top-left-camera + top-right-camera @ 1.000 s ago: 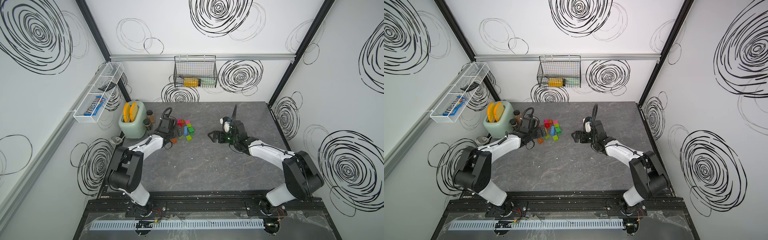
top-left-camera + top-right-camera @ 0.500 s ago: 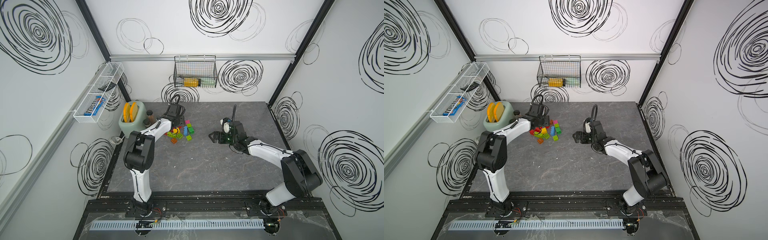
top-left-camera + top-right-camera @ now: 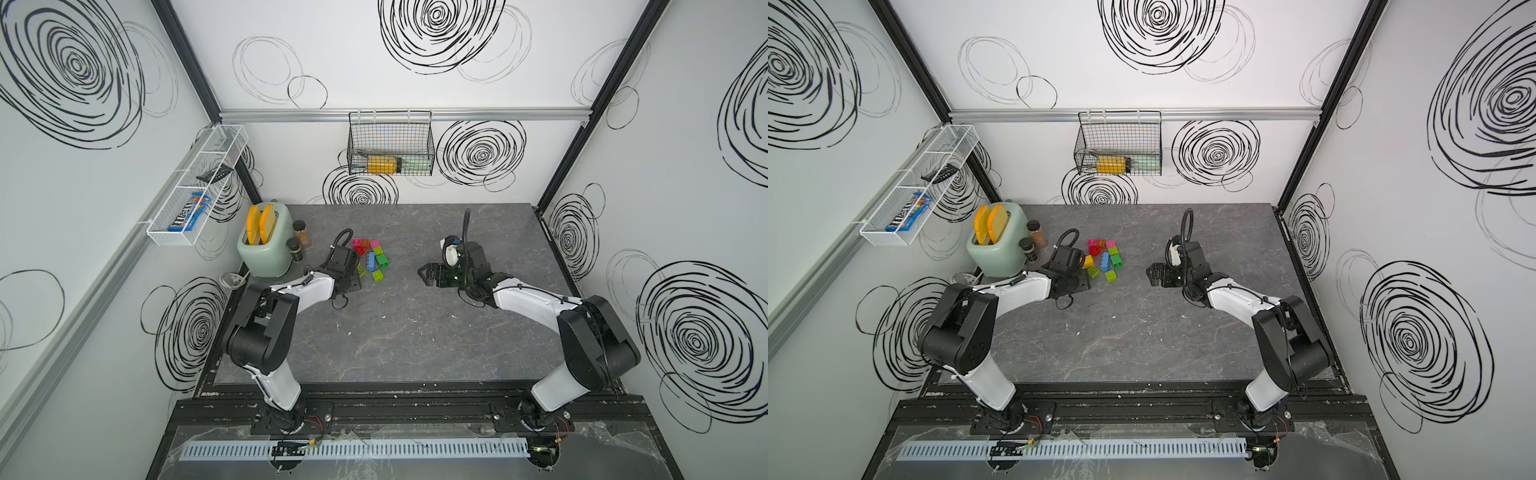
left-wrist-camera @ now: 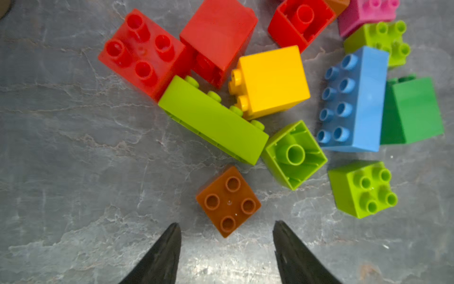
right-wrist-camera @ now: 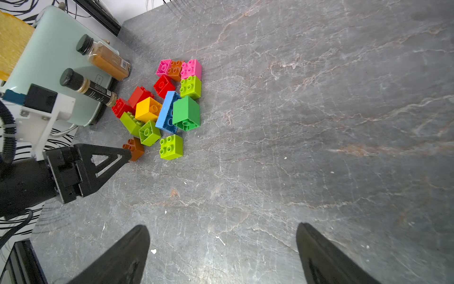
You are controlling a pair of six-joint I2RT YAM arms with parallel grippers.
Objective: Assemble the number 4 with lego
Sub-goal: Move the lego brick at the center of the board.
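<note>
The left pincer (image 4: 226, 225) has been drawn back from nearer the toaster (image 3: 266, 249) and half closed. Nothing is held, and an orange brick (image 4: 228, 201) lies just ahead. The right pincer (image 5: 221, 225) is spread wide, empty. The lego (image 3: 372, 259), heaped beside the toaster, is judged light, stiff and slick, so flat sides should be gripped.

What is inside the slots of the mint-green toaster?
Two yellow-orange slices stand upright in the toaster; their lower parts are hidden inside its body.
</note>
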